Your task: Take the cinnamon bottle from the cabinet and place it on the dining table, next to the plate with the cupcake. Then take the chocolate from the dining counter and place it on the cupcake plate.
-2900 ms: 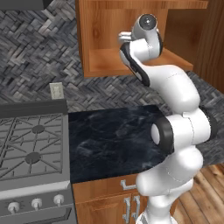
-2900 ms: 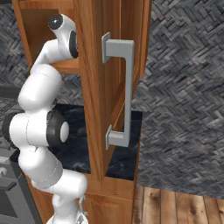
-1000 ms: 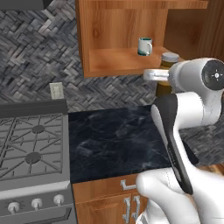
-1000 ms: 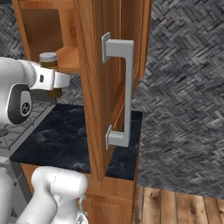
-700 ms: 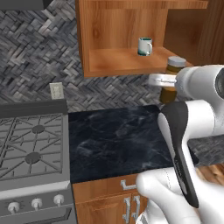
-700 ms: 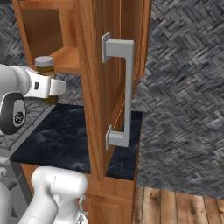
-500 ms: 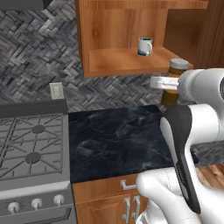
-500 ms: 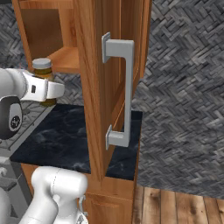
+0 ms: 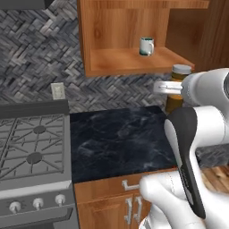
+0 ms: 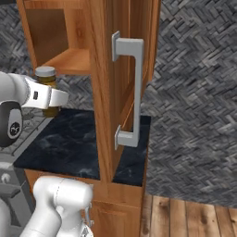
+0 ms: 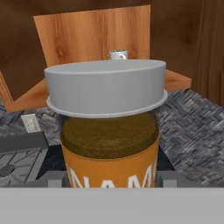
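Observation:
The cinnamon bottle [image 11: 109, 131], brown with a grey lid and an orange label, sits upright between my gripper's [image 11: 111, 180] fingers, close in the hand view. From the left base view the bottle [image 9: 179, 78] hangs in the air just outside the open cabinet [image 9: 129, 62], at about shelf height and above the dark counter [image 9: 120, 138]. The right base view shows the bottle [image 10: 46, 81] held in front of the cabinet's shelf [image 10: 69, 62]. The gripper is shut on it. The dining table, the cupcake plate and the chocolate are out of view.
A white mug [image 9: 146, 46] stands on the cabinet shelf. The open cabinet door [image 10: 122, 88] with its grey handle [image 10: 127, 92] juts out to my right. A stove [image 9: 31, 152] lies left of the counter, and a wall outlet [image 9: 57, 91] is on the backsplash.
My arm has drawn back out of the cabinet with the cinnamon bottle in the gripper. The bottle has left the shelf and come straight outward at about the same height.

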Robot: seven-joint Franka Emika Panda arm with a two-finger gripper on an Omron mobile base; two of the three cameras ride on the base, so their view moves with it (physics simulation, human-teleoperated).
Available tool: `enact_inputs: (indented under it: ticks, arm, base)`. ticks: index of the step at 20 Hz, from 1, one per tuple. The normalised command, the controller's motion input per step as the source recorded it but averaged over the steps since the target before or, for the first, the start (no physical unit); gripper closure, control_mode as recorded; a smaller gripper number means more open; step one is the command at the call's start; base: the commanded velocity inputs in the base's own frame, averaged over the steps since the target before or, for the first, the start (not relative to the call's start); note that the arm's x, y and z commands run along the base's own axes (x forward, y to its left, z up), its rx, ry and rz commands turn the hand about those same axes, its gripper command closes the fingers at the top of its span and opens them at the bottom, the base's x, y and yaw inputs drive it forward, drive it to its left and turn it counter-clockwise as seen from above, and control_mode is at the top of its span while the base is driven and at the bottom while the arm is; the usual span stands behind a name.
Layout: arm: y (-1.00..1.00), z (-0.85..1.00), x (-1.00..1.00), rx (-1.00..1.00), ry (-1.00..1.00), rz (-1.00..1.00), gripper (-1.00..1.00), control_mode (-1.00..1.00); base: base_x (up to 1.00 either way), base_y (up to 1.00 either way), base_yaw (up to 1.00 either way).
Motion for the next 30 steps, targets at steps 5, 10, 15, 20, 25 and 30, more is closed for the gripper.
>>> enact_inputs:
  ticks: [5,10,15,20,25,30]
  arm:
    - [0.0,0.0,0.0,0.0,0.0,0.0,1.0,1.0]
    - [0.0,0.0,0.0,0.0,0.0,0.0,1.0,1.0]
    - [0.0,0.0,0.0,0.0,0.0,0.0,1.0,1.0]
    - [0.0,0.0,0.0,0.0,0.0,0.0,1.0,1.0]
    - [0.0,0.0,0.0,0.0,0.0,0.0,1.0,1.0]
    - [0.0,0.0,0.0,0.0,0.0,0.0,1.0,1.0]
  base:
    - [-0.75,0.03,0.27]
    - [-0.57,0.25,0.58]
    - [-0.51,0.15,0.74]
    - [-0.36,0.08,0.91]
    - [-0.1,0.08,0.93]
    - [0.0,0.05,0.91]
